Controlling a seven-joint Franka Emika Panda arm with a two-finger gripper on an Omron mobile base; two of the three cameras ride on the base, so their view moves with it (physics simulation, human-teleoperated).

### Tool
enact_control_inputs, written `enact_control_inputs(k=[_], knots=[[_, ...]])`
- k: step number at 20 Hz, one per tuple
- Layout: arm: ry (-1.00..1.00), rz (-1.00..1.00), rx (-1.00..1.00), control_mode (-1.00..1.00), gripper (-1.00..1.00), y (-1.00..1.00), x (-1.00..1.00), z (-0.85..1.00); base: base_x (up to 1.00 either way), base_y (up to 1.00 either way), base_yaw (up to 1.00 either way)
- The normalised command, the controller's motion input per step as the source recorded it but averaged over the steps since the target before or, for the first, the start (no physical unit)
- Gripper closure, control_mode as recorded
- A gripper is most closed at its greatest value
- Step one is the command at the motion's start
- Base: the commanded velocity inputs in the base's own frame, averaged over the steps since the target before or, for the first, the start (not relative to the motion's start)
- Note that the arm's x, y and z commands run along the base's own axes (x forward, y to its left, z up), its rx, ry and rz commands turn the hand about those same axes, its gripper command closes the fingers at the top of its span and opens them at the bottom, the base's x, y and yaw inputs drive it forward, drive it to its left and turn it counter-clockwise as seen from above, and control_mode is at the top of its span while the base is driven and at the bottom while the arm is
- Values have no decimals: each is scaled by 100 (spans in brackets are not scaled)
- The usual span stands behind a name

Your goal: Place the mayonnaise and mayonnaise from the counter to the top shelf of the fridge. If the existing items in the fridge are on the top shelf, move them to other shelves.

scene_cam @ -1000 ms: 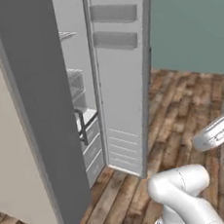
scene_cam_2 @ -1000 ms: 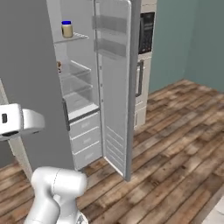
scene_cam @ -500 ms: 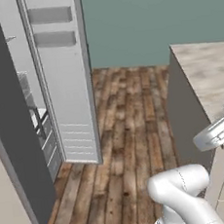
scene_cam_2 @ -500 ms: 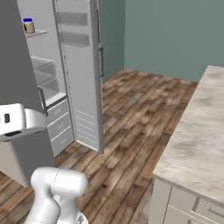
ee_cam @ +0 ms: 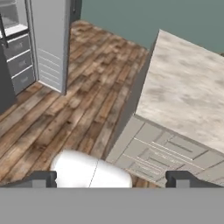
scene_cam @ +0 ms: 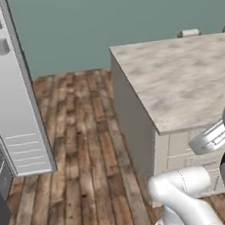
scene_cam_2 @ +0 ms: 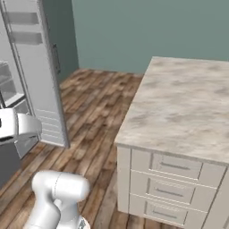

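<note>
Change: the whole picture has swung since the earlier frames; the camera has turned from the fridge (scene_cam: 14, 95) toward the counter (scene_cam: 179, 78).
Fridge: now at the left edge, door open, drawers at lower left.
Counter: fills the right half, drawers below.
Jars: cannot tell where they are.
Gripper (ee_cam: 111, 178): fingers wide apart, holding nothing, over the wood floor (scene_cam: 84, 152).

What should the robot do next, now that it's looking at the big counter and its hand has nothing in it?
Probably keep turning and rolling toward the counter to find the other mayonnaise jar. The gripper is open, jaws wide and holding nothing, the fridge door stands open off to the left, and the stretch of counter in sight has no jar on it, so the robot likely must look further along.
</note>
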Motion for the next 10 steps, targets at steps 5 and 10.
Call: enact_control_inputs(k=[5,10], knots=[[0,0,0,100,-100,0,0,0,83,-100,-27],[0,0,0,100,-100,0,0,0,44,-100,-29]])
